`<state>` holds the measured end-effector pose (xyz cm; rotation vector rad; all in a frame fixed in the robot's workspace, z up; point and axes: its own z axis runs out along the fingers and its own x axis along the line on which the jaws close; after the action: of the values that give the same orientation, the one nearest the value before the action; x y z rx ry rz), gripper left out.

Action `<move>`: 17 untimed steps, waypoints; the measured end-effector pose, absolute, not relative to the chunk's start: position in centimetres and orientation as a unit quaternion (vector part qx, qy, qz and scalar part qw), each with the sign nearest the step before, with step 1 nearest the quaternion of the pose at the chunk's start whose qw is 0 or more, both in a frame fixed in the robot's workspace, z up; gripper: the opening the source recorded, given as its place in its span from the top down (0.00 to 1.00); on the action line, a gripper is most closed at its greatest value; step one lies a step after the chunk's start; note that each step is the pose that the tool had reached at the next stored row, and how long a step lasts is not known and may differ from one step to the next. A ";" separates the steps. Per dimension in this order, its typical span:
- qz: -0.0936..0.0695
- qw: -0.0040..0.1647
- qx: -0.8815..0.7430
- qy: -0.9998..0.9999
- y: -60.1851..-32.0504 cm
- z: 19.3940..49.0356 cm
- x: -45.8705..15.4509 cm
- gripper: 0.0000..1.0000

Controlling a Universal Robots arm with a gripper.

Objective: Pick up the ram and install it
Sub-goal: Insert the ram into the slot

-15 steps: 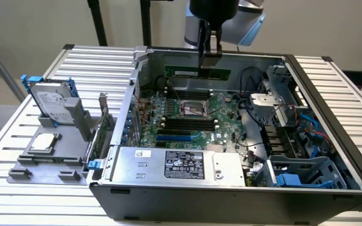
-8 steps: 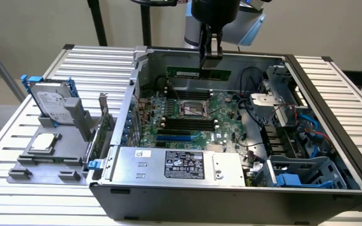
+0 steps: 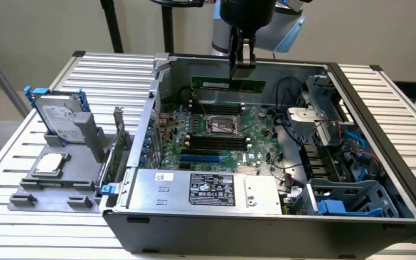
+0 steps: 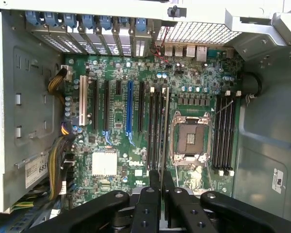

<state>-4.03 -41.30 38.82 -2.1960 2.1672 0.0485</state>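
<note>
Wrist view, nearest first: the black two-fingered gripper [image 4: 161, 178] has its fingers pressed together on the ram [image 3: 212, 83], a long, thin green circuit-board stick. From here the stick is seen edge-on, as a narrow strip running away from the fingertips. Below it lies the green motherboard [image 4: 116, 121], with the silver square processor socket [image 4: 190, 136] in the middle. One bank of long black memory slots [image 4: 155, 126] sits on one side of the socket and another bank [image 4: 224, 131] on the other. All of these slots look empty.

In the exterior view the stick hangs level in the air, long side horizontal. It is held over the middle of the open dark-grey computer case [image 3: 381, 108], clear of the board and touching nothing but the fingers.

Judged from this, the pick-up is done: the ram is off its rest and gripped. The installing is not: the stick is in no slot, and from these views it cannot be told which slot it is lined up with.
</note>
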 end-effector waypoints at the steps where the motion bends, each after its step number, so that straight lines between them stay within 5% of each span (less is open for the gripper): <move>1: 0.016 0.028 -0.711 0.702 -41.3 38.8 -4.0 0.86; 17: 0.016 0.029 -0.711 0.702 -41.3 37.0 -4.2 0.86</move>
<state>-4.15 -41.30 36.98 -2.1947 2.1657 0.0505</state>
